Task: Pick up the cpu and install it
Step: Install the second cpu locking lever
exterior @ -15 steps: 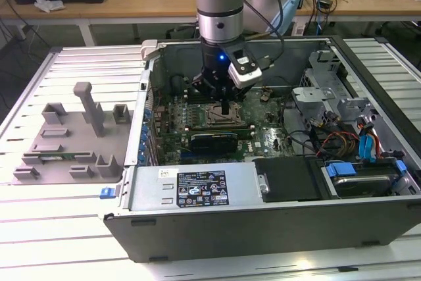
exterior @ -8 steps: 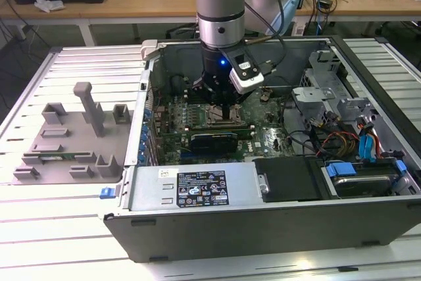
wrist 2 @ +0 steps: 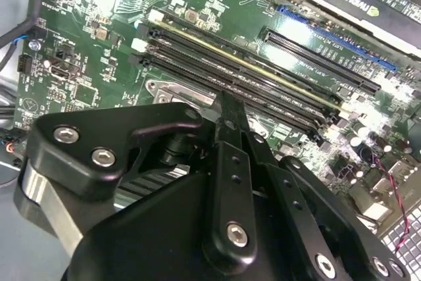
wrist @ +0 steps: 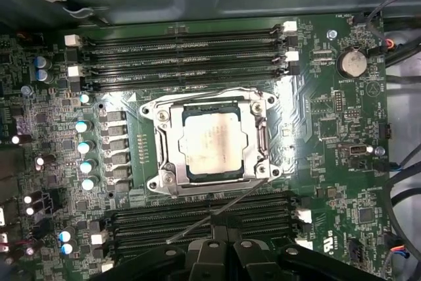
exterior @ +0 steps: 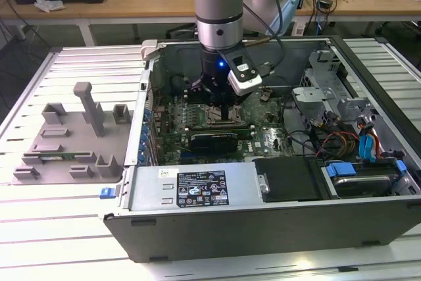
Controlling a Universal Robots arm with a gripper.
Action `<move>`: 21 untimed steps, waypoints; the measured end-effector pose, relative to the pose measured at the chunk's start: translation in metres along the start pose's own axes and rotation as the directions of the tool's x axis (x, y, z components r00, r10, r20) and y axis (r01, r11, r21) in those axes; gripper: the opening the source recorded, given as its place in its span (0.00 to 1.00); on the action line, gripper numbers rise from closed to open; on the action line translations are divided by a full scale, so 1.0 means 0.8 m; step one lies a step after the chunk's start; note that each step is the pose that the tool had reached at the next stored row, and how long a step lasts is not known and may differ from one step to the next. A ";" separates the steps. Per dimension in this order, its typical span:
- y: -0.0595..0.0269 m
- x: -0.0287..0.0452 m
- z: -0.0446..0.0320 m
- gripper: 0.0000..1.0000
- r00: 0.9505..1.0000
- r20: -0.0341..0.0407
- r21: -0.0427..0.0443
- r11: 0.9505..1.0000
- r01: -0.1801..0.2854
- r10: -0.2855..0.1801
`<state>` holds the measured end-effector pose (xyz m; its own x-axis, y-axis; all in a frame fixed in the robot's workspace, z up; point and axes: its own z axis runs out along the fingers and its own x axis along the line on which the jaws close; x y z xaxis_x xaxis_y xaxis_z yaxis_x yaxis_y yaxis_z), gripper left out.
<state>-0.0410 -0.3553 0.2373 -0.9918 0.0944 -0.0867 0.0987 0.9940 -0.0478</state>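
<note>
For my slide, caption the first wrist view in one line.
The cpu sits in its socket frame on the motherboard, flanked by memory slots.

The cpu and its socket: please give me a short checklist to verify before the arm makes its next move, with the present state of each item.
1. The cpu lies inside the socket frame: ok.
2. The cpu sits flat and square in the frame: looks ok in the first wrist view.
3. The thin lever wire is latched down: not ok, it stands free across the memory slots.
4. The gripper is over the socket: ok.
5. Gripper empty: ok.
</note>
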 end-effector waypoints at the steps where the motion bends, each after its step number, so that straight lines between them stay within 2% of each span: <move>1: 0.000 0.0005 0.0024 0.11 1.000 0.000 0.000 1.000 0.000 0.000; 9: 0.000 0.0018 0.0051 0.11 1.000 0.000 0.000 1.000 0.000 0.000; 11: 0.000 0.0083 0.0050 0.11 1.000 0.000 -0.001 1.000 0.000 0.000; 13: -0.001 0.0085 0.0049 0.11 1.000 0.000 -0.001 1.000 0.000 0.000; 17: -0.001 0.0089 0.0066 0.11 1.000 -0.013 0.000 1.000 0.000 0.000; 21: -0.001 0.0089 0.0068 0.11 1.000 -0.015 0.000 1.000 0.001 -0.001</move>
<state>-0.0476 -0.3553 0.2313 -0.9929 0.0946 -0.0716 0.0982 0.9940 -0.0480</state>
